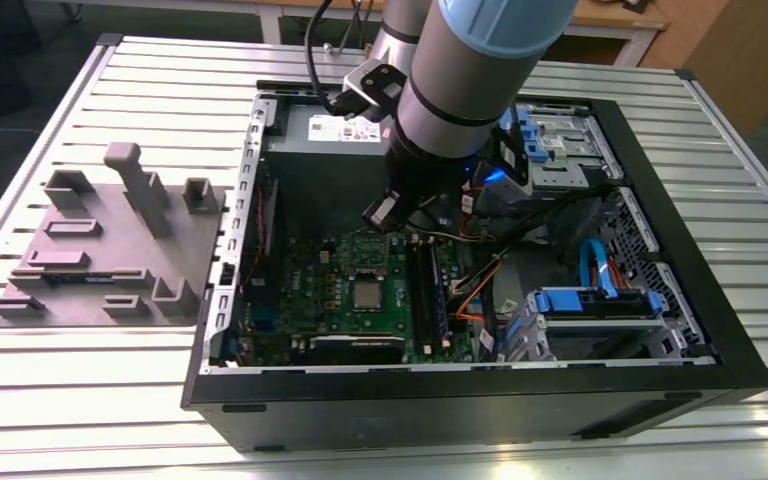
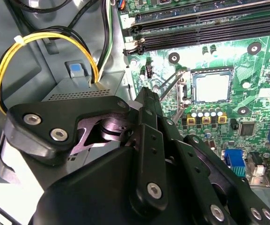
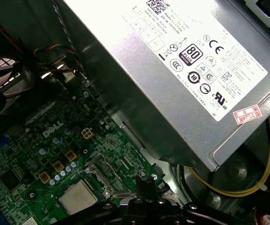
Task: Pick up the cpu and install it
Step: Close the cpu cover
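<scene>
Silvery-grey on the cpu (image 2: 213,87) top; bright green on the board (image 1: 324,300), dotted with small gold-yellow and black parts. Matt grey on the power supply box (image 3: 172,89), with a white label printed in black and a small red-and-white sticker (image 3: 247,115); yellow and black on the cable bundle (image 2: 13,61). Black on the computer case (image 1: 491,400), blue on the drive brackets (image 1: 598,300), light blue and silver on the arm (image 1: 478,60), pale grey ribbed stripes across the table (image 1: 64,400), flat grey on the fixture block (image 1: 104,260).

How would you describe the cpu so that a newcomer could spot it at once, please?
Inside the open black computer case, look at the green motherboard toward the exterior view's left. Near its middle, the cpu lies within a metal-framed socket: a small, flat, silvery square, unlike the long black memory slots beside it.
</scene>
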You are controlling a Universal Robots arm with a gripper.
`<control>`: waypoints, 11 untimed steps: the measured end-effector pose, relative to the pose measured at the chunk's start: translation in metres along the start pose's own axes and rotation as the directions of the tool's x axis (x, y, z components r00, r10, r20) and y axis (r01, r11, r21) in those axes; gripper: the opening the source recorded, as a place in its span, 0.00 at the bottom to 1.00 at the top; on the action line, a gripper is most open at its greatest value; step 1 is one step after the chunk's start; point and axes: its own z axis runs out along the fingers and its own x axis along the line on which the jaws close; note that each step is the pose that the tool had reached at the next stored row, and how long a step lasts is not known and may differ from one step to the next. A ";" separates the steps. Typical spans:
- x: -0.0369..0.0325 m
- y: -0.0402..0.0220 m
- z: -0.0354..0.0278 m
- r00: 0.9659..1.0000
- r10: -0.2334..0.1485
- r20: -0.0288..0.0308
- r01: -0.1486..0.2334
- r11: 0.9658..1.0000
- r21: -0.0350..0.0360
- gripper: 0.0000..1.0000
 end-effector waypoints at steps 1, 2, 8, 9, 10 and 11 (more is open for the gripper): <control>0.0000 0.0000 0.0000 1.000 0.000 0.000 0.000 1.000 0.000 0.10; 0.0000 0.0000 0.0000 1.000 -0.001 0.000 0.001 1.000 0.000 0.10; 0.0001 -0.0001 -0.0003 1.000 -0.004 -0.001 0.004 1.000 0.000 0.10; 0.0001 -0.0001 -0.0003 1.000 -0.004 -0.001 0.004 1.000 0.000 0.10; 0.0002 0.0000 -0.0004 1.000 -0.004 -0.001 0.004 1.000 0.000 0.10; 0.0002 -0.0001 -0.0005 1.000 -0.005 -0.001 0.005 1.000 0.000 0.10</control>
